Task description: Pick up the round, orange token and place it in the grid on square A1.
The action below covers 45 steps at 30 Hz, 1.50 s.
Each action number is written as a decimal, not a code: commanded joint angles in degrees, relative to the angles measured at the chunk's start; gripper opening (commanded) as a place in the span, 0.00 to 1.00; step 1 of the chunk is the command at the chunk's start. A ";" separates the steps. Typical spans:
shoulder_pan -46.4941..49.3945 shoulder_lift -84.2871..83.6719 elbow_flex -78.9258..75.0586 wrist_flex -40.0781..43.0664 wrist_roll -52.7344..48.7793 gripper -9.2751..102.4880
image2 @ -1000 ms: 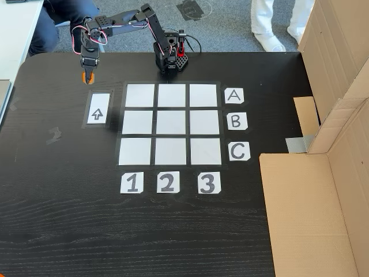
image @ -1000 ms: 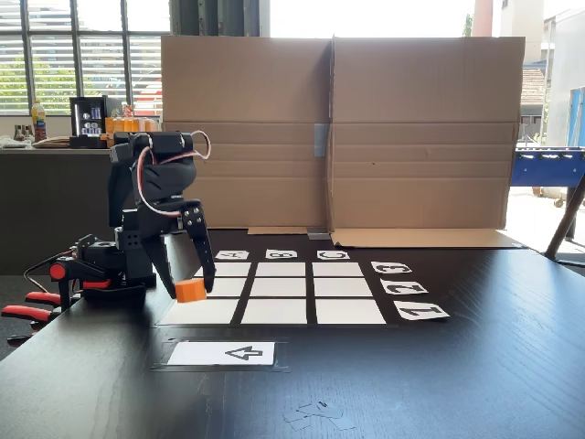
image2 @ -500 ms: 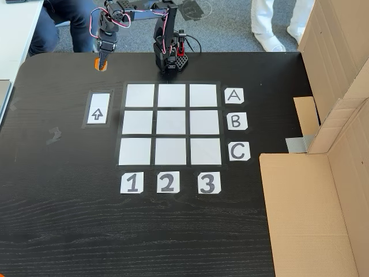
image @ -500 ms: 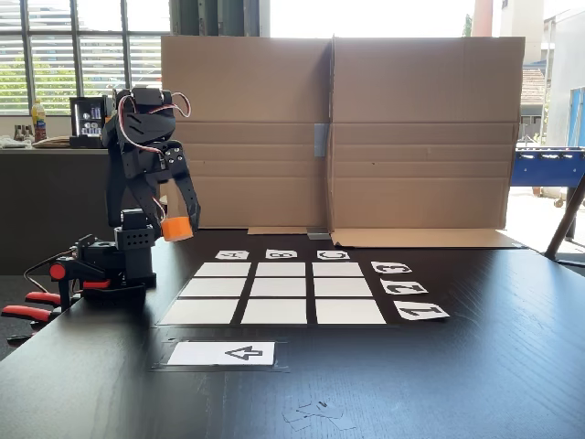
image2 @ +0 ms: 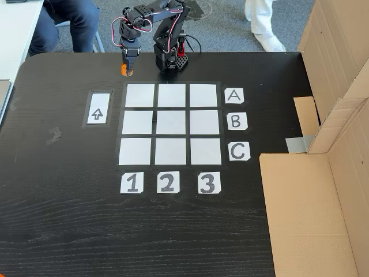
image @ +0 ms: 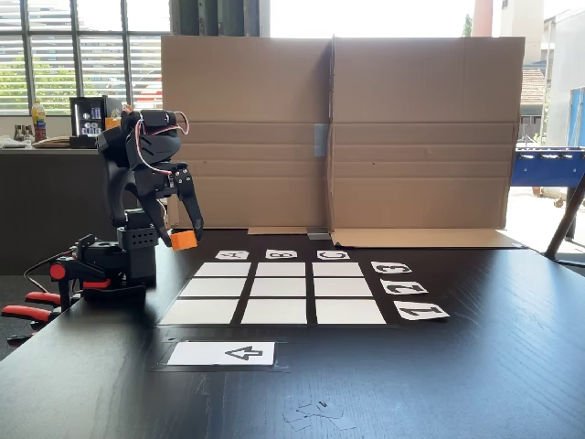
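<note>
My gripper [image: 182, 236] is shut on the orange token [image: 185, 241] and holds it in the air, left of the grid [image: 280, 291] and close to the arm's base. In a fixed view from above, the gripper [image2: 127, 70] hangs just beyond the grid's [image2: 170, 124] top-left corner. There the token [image2: 123, 70] shows only as an orange sliver beside the fingers. Square A1 [image2: 139, 95] is the top-left cell in that view, a little below and right of the gripper. From the side, square A1 [image: 200, 312] is the front-left cell and lies bare.
A white arrow card [image: 222, 353] lies in front of the grid. A tall cardboard wall [image: 338, 133] stands behind the table. Red clamps [image: 27, 313] hold the arm's base [image2: 169, 59]. Two people's legs [image2: 63, 20] are beyond the table's far edge.
The gripper lifted the token off the table beside the arrow card. It then swung the token towards the arm's base and the grid's A1 corner, and lowered it slightly.
</note>
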<state>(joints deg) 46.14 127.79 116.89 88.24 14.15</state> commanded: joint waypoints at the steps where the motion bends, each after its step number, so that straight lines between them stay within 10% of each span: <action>1: -1.23 3.87 3.16 -0.35 -0.79 0.17; 45: -3.60 -17.93 18.28 -26.98 -12.92 0.17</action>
<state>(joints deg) 43.24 110.74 137.29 62.14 1.85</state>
